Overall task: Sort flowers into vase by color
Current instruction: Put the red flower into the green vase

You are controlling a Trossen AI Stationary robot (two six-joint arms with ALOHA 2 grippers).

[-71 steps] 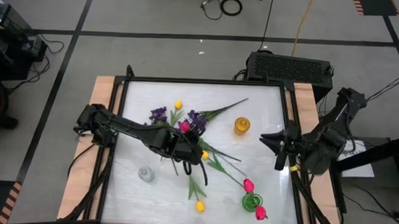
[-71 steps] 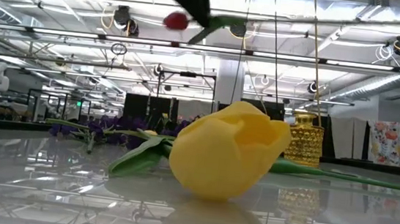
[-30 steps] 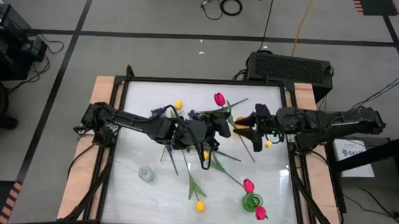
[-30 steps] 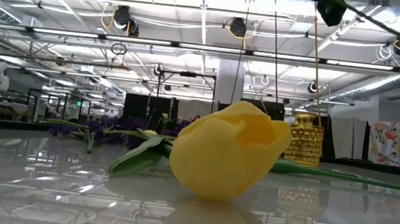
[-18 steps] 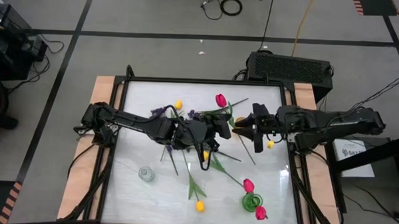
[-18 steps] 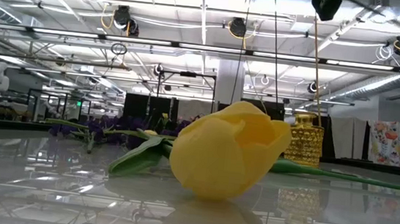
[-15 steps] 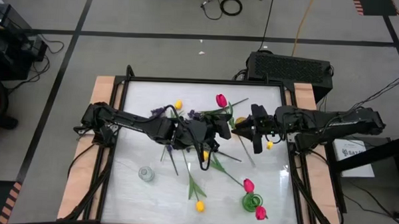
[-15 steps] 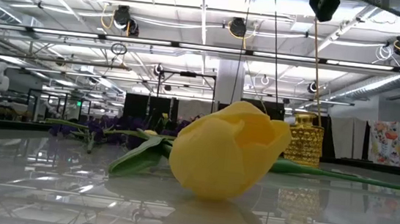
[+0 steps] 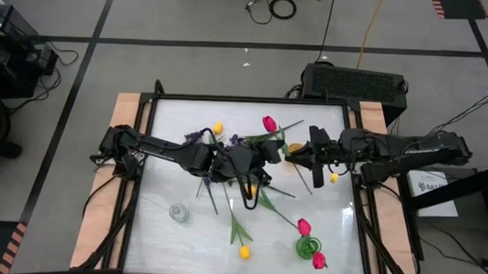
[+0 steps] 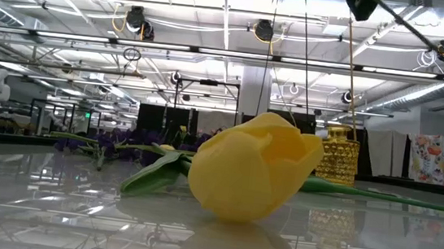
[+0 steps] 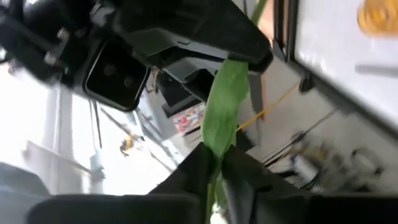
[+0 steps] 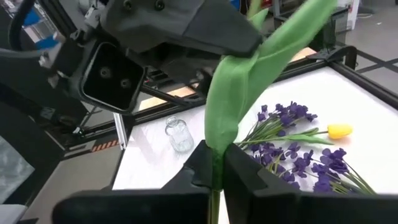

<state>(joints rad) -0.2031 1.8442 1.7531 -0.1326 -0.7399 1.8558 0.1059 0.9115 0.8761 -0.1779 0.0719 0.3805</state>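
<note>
Right gripper [image 12: 214,163] clamps tulip stem [image 12: 233,99], seemingly.

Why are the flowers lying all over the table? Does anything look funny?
Yes. Most flowers lie loose on the table, not in vases. One pink tulip hangs in the air, both grippers pinching its stem.

Both arms are dark, nearly black, built of slim jointed segments with bulkier housings at the joints. The left tool [image 9: 263,160] and right tool [image 9: 299,158] each end in two flat dark fingers [image 12: 242,177]. A boxy wrist housing carries a rounded-square black camera window [image 12: 112,74].
</note>
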